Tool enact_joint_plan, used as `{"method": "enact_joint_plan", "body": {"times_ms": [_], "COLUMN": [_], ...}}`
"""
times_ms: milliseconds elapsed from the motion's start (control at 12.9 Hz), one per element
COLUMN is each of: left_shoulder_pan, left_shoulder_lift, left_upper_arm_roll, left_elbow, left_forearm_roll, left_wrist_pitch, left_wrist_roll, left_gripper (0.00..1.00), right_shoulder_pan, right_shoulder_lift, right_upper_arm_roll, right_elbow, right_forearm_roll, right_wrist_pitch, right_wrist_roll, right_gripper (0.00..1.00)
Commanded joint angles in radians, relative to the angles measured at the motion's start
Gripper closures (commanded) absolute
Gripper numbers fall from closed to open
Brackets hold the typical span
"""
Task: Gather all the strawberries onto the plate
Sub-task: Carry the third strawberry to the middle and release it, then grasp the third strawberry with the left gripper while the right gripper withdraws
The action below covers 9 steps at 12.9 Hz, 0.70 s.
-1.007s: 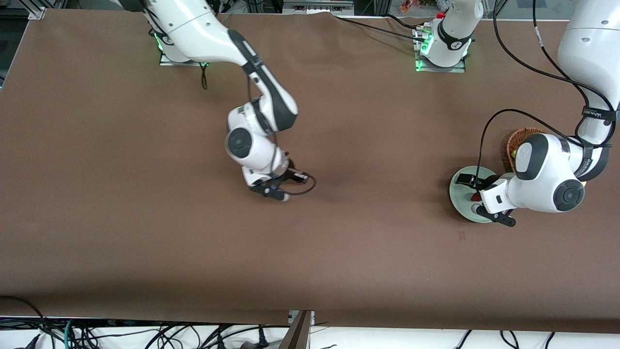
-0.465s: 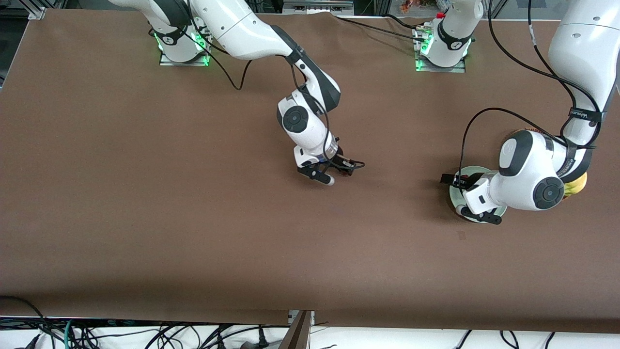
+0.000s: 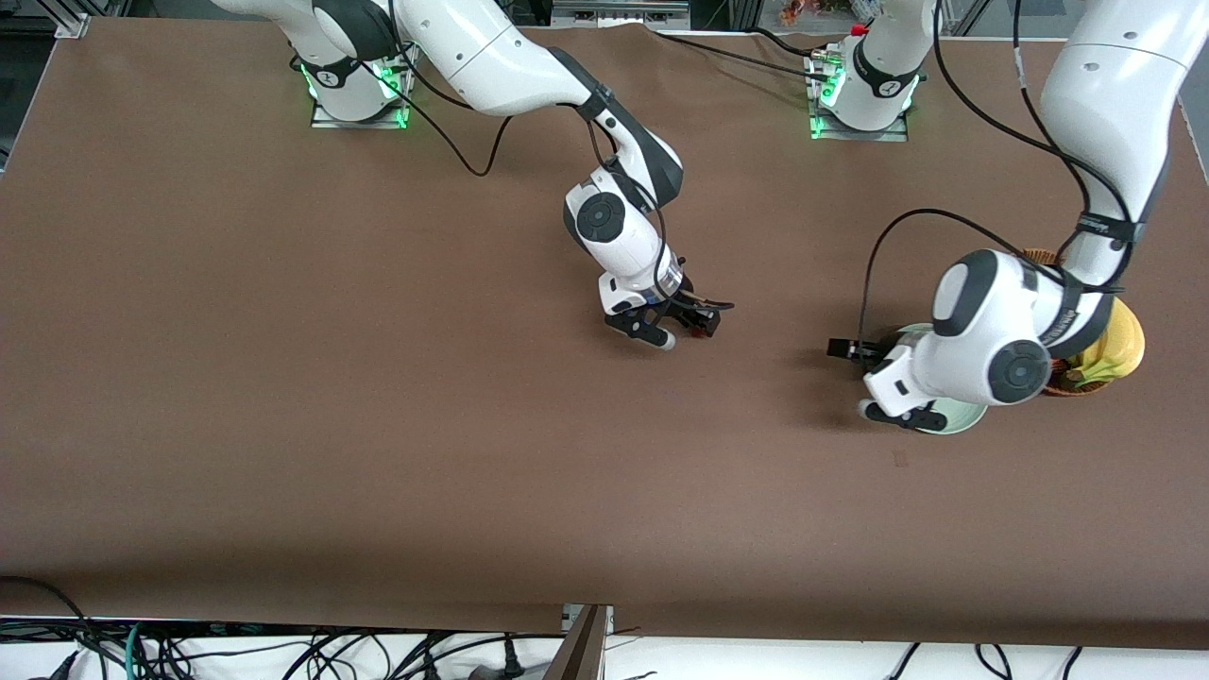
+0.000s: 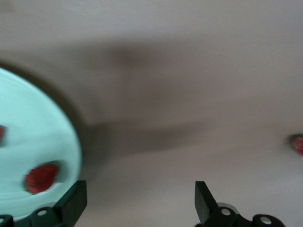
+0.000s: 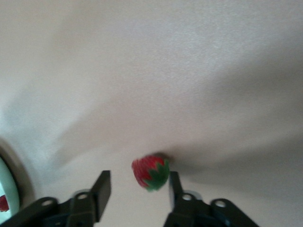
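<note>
Because the left arm's white wrist hangs over the round pale mint-green plate, we see only its rim from the front; the left gripper, fingers wide apart, shows one small red strawberry on it and another cut off at the picture's edge. Beside it, a brown woven basket is half hidden. Over mid-table, the right gripper has parted fingers, a third green-capped strawberry between them

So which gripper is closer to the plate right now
Left. The left gripper hangs open over the plate's edge, above bare table. The right gripper is over mid-table, toward the right arm's end, with a strawberry between its fingers.
</note>
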Motion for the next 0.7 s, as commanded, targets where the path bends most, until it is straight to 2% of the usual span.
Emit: {"method": "enact_joint_plan", "body": {"times_ms": [0, 232, 465, 620], "left_shoulder_pan": [-0.007, -0.009, -0.014, -0.075], "left_shoulder_lift": [-0.018, -0.024, -0.023, -0.018], "left_upper_arm_roll": [0.004, -0.022, -0.071, -0.077], "left_elbow": [-0.027, -0.087, -0.137, -0.17], "left_forearm_roll": [-0.01, -0.012, -0.012, -0.012], "left_wrist_pitch": [0.038, 0.127, 0.226, 0.335], "left_wrist_roll": [-0.031, -0.126, -0.351, -0.566], "left_gripper": [0.0, 0.0, 0.0, 0.0], "right_shoulder_pan": [-0.002, -0.013, -0.085, -0.14], "right_shoulder_lift": [-0.013, -0.085, -0.167, -0.211], "right_upper_arm_roll": [-0.032, -0.145, -0.177, -0.208], "right_elbow": [0.044, 0.056, 0.056, 0.055], "right_forearm_roll": [0.007, 0.009, 0.009, 0.006], "right_wrist_pitch": [-0.024, -0.256, -0.485, -0.611], "right_wrist_roll": [-0.001, -0.049, -0.239, -0.325], "right_gripper": [0.0, 0.0, 0.0, 0.0]}}
